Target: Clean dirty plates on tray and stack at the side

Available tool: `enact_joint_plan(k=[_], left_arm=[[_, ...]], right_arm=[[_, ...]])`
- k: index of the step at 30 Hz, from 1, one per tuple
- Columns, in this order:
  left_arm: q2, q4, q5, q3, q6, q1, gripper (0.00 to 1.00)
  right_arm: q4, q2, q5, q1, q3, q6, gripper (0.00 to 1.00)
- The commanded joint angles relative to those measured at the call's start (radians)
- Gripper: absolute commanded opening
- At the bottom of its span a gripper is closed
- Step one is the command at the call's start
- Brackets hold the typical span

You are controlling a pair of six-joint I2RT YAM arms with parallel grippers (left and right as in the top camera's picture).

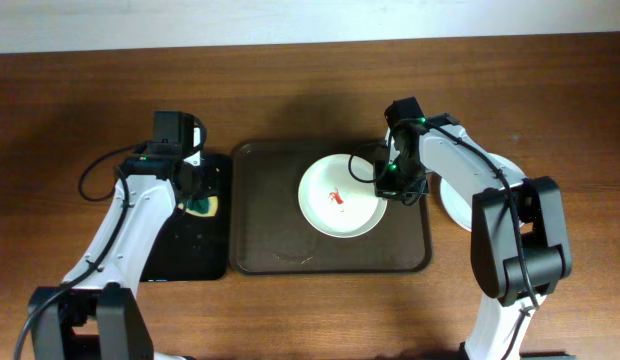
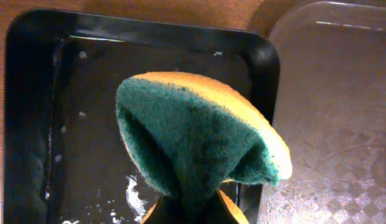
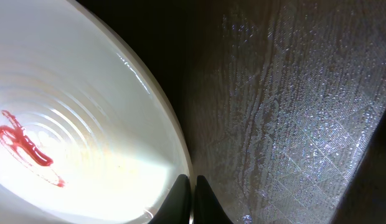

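Note:
One white dirty plate (image 1: 339,197) with a red smear lies on the right half of the dark brown tray (image 1: 270,230). My right gripper (image 1: 387,182) is shut on this plate's right rim; the right wrist view shows the fingers (image 3: 193,198) pinching the rim of the plate (image 3: 68,143). My left gripper (image 1: 200,203) is shut on a green and yellow sponge (image 2: 193,143), folded between the fingers (image 2: 192,211), over the small black tray (image 2: 87,124). Another white plate (image 1: 458,200) lies on the table right of the brown tray, partly hidden by my right arm.
The small black tray (image 1: 190,250) sits left of the brown tray and holds white foam flecks. The brown tray's edge shows in the left wrist view (image 2: 330,93). Cables run by both arms on the wooden table (image 1: 310,310).

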Motion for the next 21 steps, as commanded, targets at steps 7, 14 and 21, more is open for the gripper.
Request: enact_joint_plan(k=[7,14,21], left_arm=[[-0.105,0.086,-0.098,0.018,0.006,0.003,0.00],[-0.105,0.095,-0.128,0.018,0.006,0.003,0.00],[-0.105,0.098,-0.190,0.017,0.006,0.003,0.00]], right_arm=[[0.002,0.004,0.002,0.010,-0.001,0.005,0.04],[0.002,0.004,0.002,0.010,-0.001,0.005,0.04],[0.002,0.004,0.002,0.010,-0.001,0.005,0.04]])
